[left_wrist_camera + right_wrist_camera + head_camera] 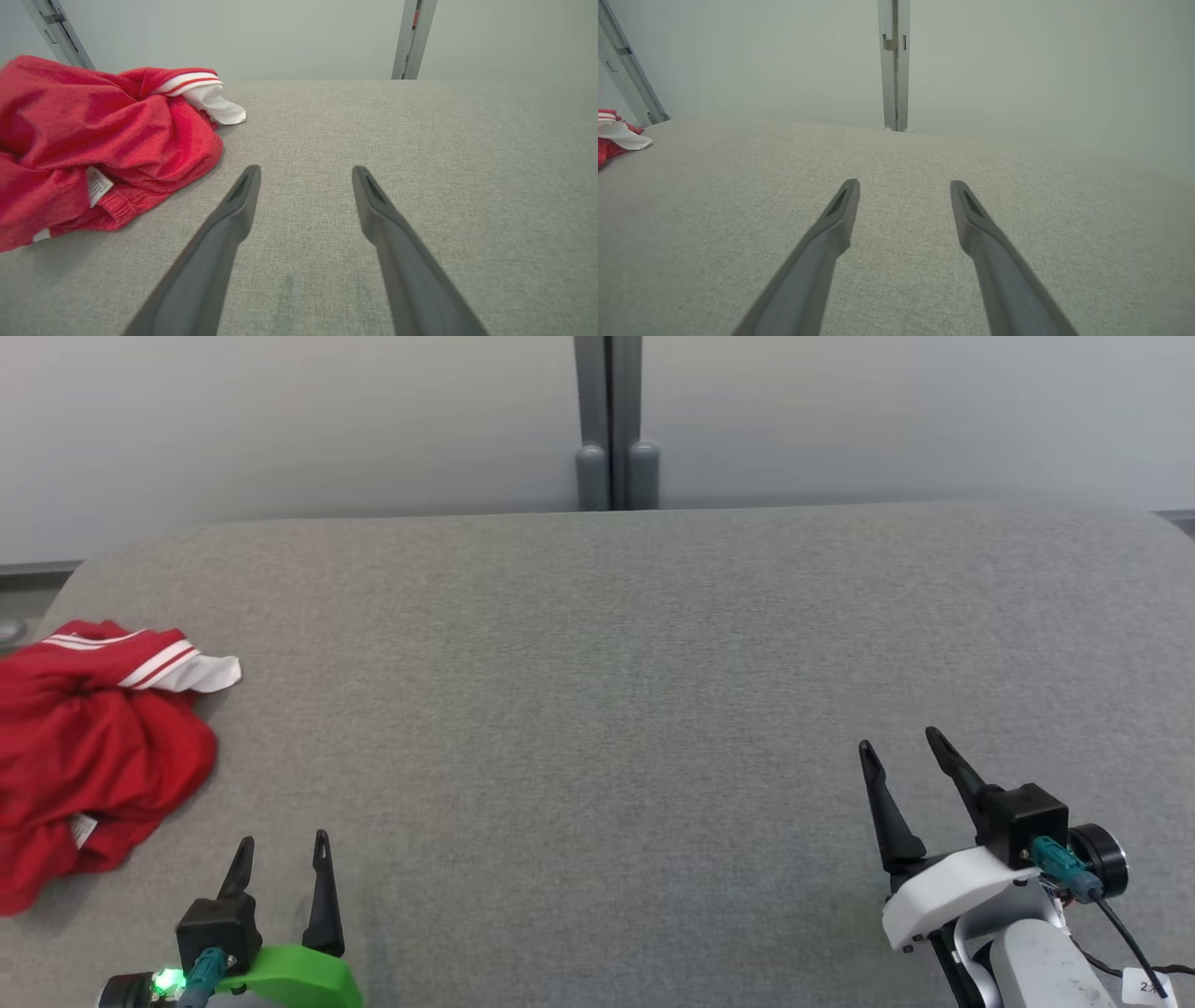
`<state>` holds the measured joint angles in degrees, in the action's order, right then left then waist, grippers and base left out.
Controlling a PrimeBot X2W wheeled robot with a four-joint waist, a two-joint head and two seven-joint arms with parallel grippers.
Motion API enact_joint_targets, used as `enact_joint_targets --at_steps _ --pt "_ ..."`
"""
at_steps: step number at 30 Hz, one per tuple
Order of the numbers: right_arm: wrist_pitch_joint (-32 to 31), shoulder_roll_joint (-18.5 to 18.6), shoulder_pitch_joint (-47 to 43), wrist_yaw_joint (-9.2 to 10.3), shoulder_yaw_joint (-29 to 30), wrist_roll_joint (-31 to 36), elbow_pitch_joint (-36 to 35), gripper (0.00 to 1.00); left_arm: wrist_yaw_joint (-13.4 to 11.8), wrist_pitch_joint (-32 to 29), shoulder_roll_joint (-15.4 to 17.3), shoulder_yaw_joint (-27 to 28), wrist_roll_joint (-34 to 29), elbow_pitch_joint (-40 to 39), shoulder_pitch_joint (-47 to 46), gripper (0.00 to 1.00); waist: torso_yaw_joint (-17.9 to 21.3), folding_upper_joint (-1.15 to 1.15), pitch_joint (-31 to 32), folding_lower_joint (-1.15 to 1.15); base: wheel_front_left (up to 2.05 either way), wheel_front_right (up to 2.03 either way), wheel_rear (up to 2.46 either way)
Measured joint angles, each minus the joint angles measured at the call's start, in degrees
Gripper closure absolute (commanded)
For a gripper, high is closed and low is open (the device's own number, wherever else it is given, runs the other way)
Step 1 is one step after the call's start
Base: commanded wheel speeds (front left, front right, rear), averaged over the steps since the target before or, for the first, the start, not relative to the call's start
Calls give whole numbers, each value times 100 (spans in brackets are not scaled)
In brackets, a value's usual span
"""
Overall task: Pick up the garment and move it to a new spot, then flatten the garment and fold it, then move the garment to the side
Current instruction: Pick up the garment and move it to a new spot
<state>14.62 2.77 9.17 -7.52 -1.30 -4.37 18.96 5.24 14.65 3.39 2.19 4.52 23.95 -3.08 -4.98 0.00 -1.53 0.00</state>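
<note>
The biggest thing here is the wide gray table (pixel 597 709), covered in soft gray cloth. Most of it has nothing on it.

Next comes the garment (pixel 93 747). It is red and lies in a crumpled heap at the far left side of the table, with part of it going off the left edge of the head view. It looks soft, thin and light. It should bend and flop when lifted, and it will not break. It may hang down in folds and drag on the table, so one pinch may not lift it all.

Then the two grippers. The left gripper (pixel 283 840) is near the front edge of the table, just beside the red heap but not touching it. Its two dark fingers are spread wide and hold nothing. The right gripper (pixel 898 739) is far over on the other side, well apart from the garment. Its fingers are spread apart too, and it has nothing in them.

Smaller bits are a white band with red stripes (pixel 177 667) at the top of the heap and a little white label (pixel 97 185) near the front (maybe by a gathered hem). A thick bunched fold or that hem looks like a good place to pinch.
</note>
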Motion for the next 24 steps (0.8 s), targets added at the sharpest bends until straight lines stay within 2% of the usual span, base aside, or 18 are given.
enact_joint_targets --at_steps 4,19,24 --pt "36 -1 65 0 -157 64 45 0 24 37 20 118 -168 62 -25 0 -363 0 -51 0 0 0 0" --pt "38 -4 256 0 -499 -75 296 0 11 48 65 705 -161 243 -62 0 -1900 0 -189 0 0 0 0" --pt "38 -5 257 0 -521 -79 334 0 81 47 59 777 -104 370 7 0 -2279 0 -202 0 0 0 0"
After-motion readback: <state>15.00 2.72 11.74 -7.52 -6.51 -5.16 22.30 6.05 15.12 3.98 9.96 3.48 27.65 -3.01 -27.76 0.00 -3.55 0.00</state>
